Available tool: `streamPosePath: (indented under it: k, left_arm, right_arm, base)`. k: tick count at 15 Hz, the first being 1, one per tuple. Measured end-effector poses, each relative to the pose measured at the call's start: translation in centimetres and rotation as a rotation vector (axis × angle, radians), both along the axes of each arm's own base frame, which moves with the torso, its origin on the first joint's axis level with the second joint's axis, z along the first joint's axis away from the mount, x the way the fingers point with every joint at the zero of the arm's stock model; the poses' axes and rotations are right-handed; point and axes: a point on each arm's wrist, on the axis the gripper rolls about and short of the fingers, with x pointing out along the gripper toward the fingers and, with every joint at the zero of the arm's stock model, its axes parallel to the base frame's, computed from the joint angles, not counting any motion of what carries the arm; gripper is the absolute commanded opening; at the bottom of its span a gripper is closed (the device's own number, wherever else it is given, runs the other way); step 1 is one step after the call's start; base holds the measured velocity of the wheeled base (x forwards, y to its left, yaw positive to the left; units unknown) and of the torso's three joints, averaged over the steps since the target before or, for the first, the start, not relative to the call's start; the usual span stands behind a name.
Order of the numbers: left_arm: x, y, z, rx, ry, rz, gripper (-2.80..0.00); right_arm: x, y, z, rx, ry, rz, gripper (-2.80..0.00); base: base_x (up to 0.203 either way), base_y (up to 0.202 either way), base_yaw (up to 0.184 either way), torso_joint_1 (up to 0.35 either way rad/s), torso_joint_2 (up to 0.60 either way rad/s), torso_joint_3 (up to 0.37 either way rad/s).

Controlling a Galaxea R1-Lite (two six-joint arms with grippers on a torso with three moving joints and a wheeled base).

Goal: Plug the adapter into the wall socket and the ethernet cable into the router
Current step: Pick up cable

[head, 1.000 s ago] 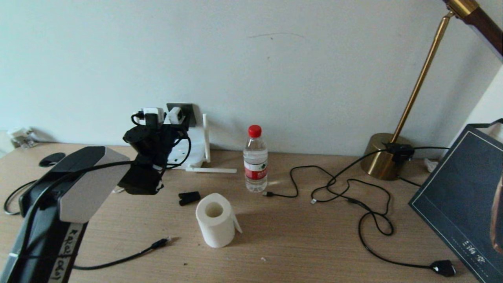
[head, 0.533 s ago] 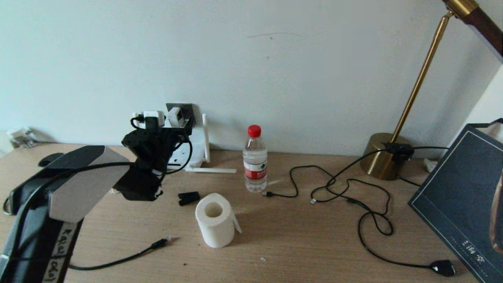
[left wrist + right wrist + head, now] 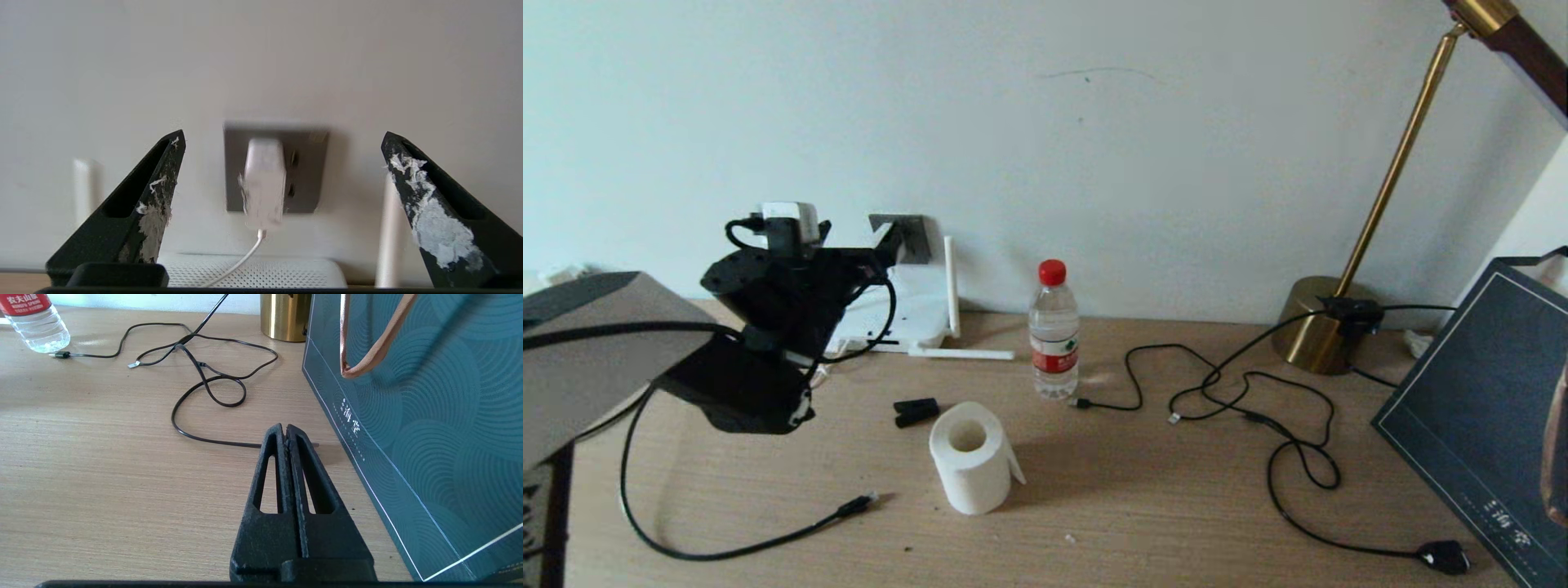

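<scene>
We find the adapter (image 3: 263,183) seated in the wall socket (image 3: 310,171), its thin white cord hanging down toward the router (image 3: 253,275) below. The left tool (image 3: 282,163) stands in front of the socket with its jaws spread wide and nothing between them; neither finger touches the adapter. On this evidence we judge the first half of the task complete, though how fully the adapter is pressed home cannot be confirmed from these views.

In the head view the router (image 3: 915,306) lies on the surface (image 3: 1176,506) against the wall, directly below the wall socket (image 3: 915,233), partly hidden by the left arm.

The ethernet cable (image 3: 768,543) lies loose on the surface near the front left, its plug end (image 3: 858,505) pointing toward a paper roll (image 3: 970,457) and well apart from the router. We judge the second half not yet begun: the cable must be picked up and its plug brought to the router's ports, which are not visible here.

The right tool (image 3: 286,435) is closed on nothing, parked low over the surface beside a dark gift bag (image 3: 429,416).
</scene>
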Motion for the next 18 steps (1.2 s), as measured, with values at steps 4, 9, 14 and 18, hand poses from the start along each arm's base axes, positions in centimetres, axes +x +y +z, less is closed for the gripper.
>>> streamPosePath:
  k: [4,9,14,18]
  left_arm:
    - [-6.3,0.5,3.0,0.001,0.046,0.005,0.0]
    - [-17.1,1.3,3.7,0.047,0.263,-0.006,0.0]
    - [-27.1,1.8,2.3,0.356,0.53,-0.094,0.0]
    - [-32.7,2.1,-0.2,0.774,0.806,-0.296,0.0]
  right_arm:
    - [0.0,0.0,0.0,0.0,0.0,0.0,-2.8]
    - [0.0,0.0,0.0,0.0,0.0,0.0,-2.8]
    - [0.0,0.0,0.0,0.0,0.0,0.0,-2.8]
    - [0.0,0.0,0.0,0.0,0.0,0.0,-2.8]
  base:
    - [0.0,0.0,0.0,0.0,0.0,0.0]
    - [0.0,0.0,0.0,0.0,0.0,0.0]
    - [0.0,0.0,0.0,0.0,0.0,0.0]
    - [0.0,0.0,0.0,0.0,0.0,0.0]
